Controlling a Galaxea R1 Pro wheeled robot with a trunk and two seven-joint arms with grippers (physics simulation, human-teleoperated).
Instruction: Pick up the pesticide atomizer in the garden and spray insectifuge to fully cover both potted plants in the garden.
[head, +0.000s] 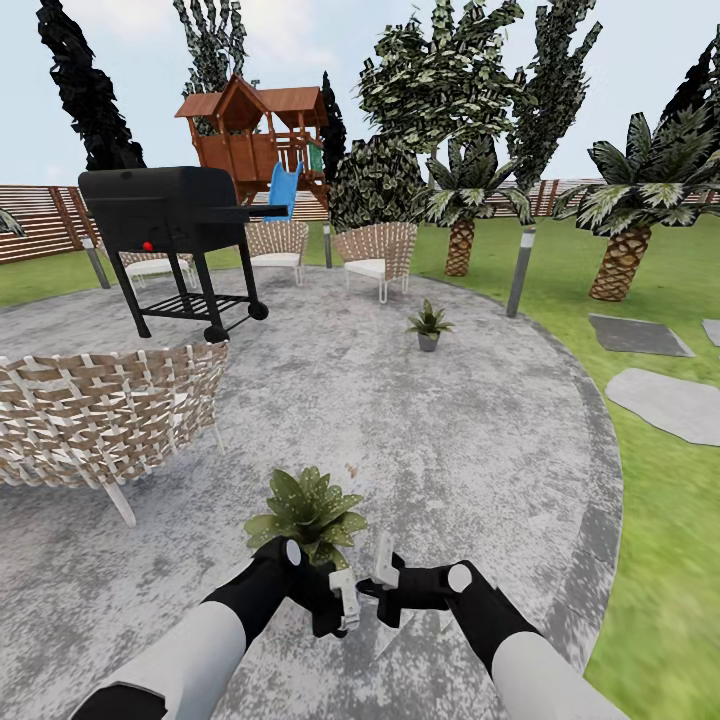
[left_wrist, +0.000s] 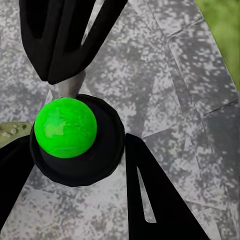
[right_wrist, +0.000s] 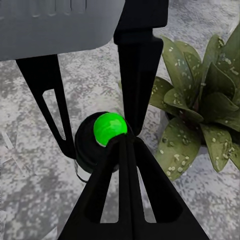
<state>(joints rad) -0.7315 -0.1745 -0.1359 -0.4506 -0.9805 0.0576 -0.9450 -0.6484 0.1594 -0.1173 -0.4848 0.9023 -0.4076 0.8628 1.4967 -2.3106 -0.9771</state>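
Left tool (head: 345, 600): fingers clamped either side of a black, green-topped round thing, likely the pesticide atomizer (left_wrist: 65, 127) end-on.
Right tool (head: 385, 578): fingers together, tips at it, probably steadying.
Near potted plant (head: 305, 512): just beyond both tools, in spray range.
Far potted plant (head: 428, 325): across the patio (head: 450, 450).

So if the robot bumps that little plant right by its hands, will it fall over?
Probably it could tip: the near potted plant spreads broad leaves wider than its small pot, so it looks top-heavy. The leaves would likely bend, not snap. On the flat stone patio it might slide first.
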